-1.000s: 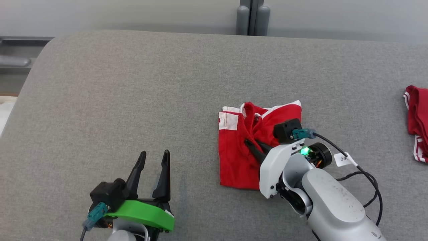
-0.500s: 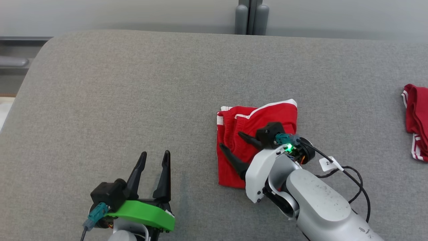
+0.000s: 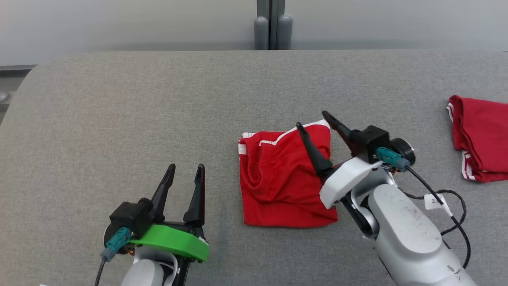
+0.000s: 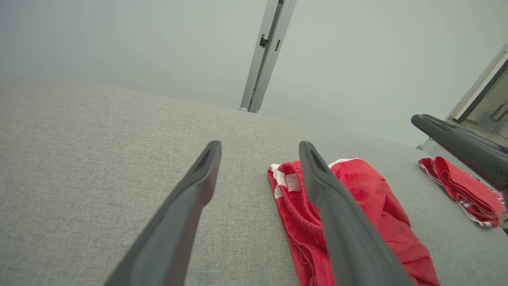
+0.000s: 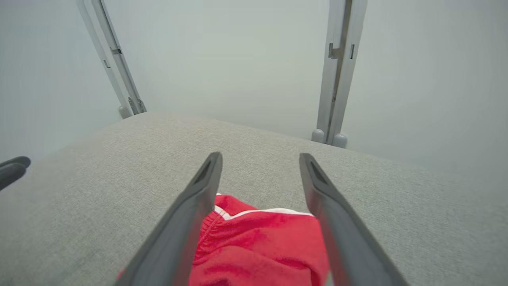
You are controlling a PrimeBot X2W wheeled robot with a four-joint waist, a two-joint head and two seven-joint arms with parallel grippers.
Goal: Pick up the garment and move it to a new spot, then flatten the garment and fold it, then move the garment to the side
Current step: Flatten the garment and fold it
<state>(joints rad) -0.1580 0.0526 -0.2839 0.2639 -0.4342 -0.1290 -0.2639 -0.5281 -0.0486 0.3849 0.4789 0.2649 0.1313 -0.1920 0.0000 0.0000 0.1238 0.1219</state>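
Red garment (image 3: pixel 283 182) with white trim stripes, second garment (image 3: pixel 480 135) red with white stripes, plain grey woven desk (image 3: pixel 119 119), left hand (image 3: pixel 186 167) black-fingered on green bracket (image 3: pixel 174 242), right hand (image 3: pixel 311 119) black-fingered on white casing (image 3: pixel 345 178), pale grey wall (image 3: pixel 119 24)

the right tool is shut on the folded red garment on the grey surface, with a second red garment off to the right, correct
No: the right tool is open, fingers spread over the folded red garment, holding nothing, as the right wrist view shows. The grey surface and the second red garment off to the right are as stated.
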